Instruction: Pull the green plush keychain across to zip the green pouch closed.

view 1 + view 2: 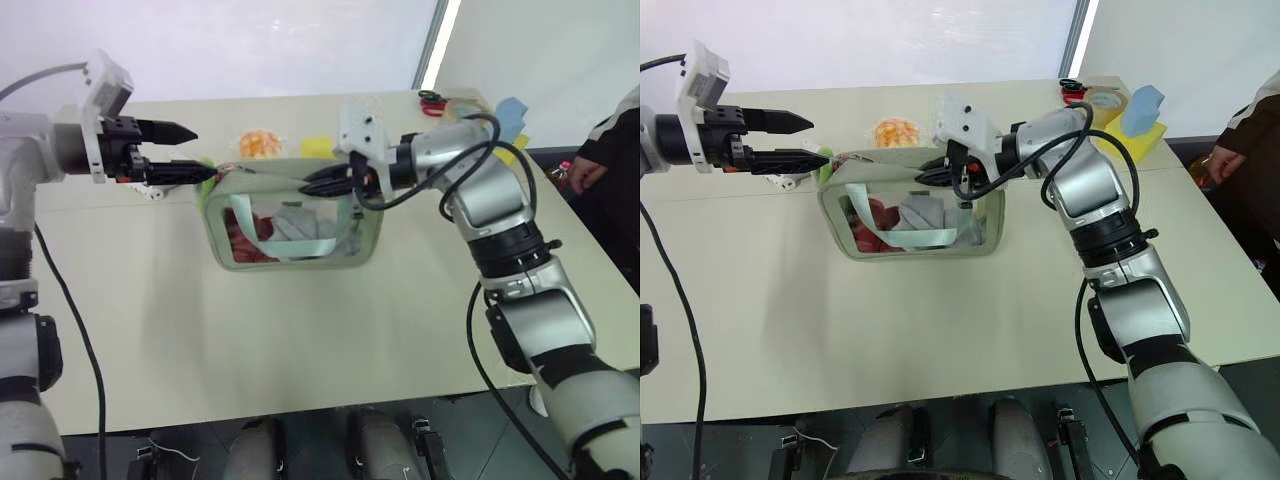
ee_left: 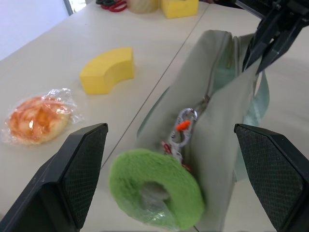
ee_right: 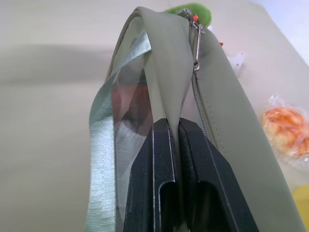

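The green pouch (image 1: 290,235) stands upright mid-table, its clear window showing red and white contents, and mint straps hang down its front. At its left end the green plush keychain (image 2: 154,188) hangs from the zipper pull by a metal clip. My left gripper (image 1: 205,152) is open at that end, with the keychain between its fingers but not pinched. My right gripper (image 3: 173,121) is shut on the pouch's top edge near the right end, beside the zipper track.
A wrapped orange snack (image 1: 260,143) and a yellow sponge (image 1: 318,146) lie just behind the pouch. Red scissors (image 1: 432,100), a tape roll (image 1: 465,108) and a blue sponge (image 1: 512,110) sit at the far right corner. A person (image 1: 600,150) stands at the table's right side.
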Robot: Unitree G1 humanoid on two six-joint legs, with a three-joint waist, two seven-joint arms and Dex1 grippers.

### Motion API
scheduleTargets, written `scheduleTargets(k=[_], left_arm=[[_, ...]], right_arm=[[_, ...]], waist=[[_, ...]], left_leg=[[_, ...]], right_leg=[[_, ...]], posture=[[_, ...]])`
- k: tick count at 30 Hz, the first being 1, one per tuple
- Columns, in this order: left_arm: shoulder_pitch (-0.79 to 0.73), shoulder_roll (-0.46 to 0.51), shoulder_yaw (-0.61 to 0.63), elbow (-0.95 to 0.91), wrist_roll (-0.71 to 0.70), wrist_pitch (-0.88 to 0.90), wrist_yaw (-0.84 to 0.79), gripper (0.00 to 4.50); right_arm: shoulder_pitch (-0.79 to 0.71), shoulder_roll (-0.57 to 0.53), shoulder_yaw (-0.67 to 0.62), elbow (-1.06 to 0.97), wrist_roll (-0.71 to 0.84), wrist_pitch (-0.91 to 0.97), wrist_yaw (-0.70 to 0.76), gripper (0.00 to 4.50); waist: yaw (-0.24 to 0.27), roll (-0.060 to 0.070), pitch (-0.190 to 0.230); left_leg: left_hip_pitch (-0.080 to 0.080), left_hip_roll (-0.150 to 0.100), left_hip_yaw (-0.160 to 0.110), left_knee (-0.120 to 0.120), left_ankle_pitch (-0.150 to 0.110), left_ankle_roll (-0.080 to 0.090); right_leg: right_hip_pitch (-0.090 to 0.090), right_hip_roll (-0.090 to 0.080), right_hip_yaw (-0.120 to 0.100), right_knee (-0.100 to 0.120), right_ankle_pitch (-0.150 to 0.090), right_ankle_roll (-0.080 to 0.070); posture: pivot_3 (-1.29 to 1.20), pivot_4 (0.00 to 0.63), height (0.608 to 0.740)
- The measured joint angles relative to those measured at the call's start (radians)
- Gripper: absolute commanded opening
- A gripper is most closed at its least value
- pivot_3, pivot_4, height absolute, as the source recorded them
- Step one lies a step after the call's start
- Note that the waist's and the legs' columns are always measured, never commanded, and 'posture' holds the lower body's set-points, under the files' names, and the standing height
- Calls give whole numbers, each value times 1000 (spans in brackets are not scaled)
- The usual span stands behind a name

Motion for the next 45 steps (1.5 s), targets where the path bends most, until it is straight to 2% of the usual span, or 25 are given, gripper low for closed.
scheduleTargets(k=[4,7,10,14,20,27,30,33,38,45], left_arm=[[8,0,1,0,-1,0,3,4500],[7,-1,1,1,-1,-1,5,4500],[7,-1,1,3,0,-4,8,4500],[5,2,1,44,4,-28,11,4500],[7,45,11,131,26,-70,18,4500],[7,40,11,140,26,-76,10,4500],[21,41,11,122,22,-66,-1,4500],[54,41,12,101,20,-52,-4,4500],[117,35,13,70,15,-42,-1,4500],[139,-38,13,69,11,-55,43,4500]], right_arm=[[15,-11,16,-46,-4,41,-1,11],[19,-11,18,-60,-4,70,-7,1006],[19,-15,18,-67,-3,93,-18,2501],[19,-70,-2,-151,19,166,-24,2501],[68,-244,-113,-319,90,275,-11,2501],[178,-260,-90,-359,121,299,-26,2501],[193,-256,-79,-352,121,286,-37,1722],[197,-255,-73,-349,121,277,-41,173],[199,-246,-65,-342,118,251,-60,70],[200,-242,-63,-333,113,233,-75,70]], waist=[[0,0,0],[0,0,0],[0,0,0],[3,0,0],[14,0,0],[24,0,0],[25,0,0],[25,0,0],[24,0,0],[25,0,0]], left_leg=[[0,0,0,0,0,0],[0,0,0,0,0,0],[0,0,0,0,0,0],[0,0,0,0,0,0],[0,0,1,0,0,0],[0,0,1,0,0,0],[0,0,1,0,0,0],[0,0,1,0,0,0],[0,0,1,0,0,0],[0,0,1,0,0,0]], right_leg=[[0,0,0,0,0,0],[0,0,0,0,0,0],[0,0,0,0,0,0],[0,0,0,0,0,0],[0,0,0,0,0,0],[0,0,0,-1,0,0],[0,0,0,-1,0,0],[0,0,0,-1,0,0],[0,0,1,-1,0,0],[0,0,1,-1,0,0]], posture=[[0,150,740],[0,150,740],[0,150,740],[0,150,740],[0,150,740],[0,150,740],[0,150,740],[0,150,740],[0,150,740],[0,150,740]])
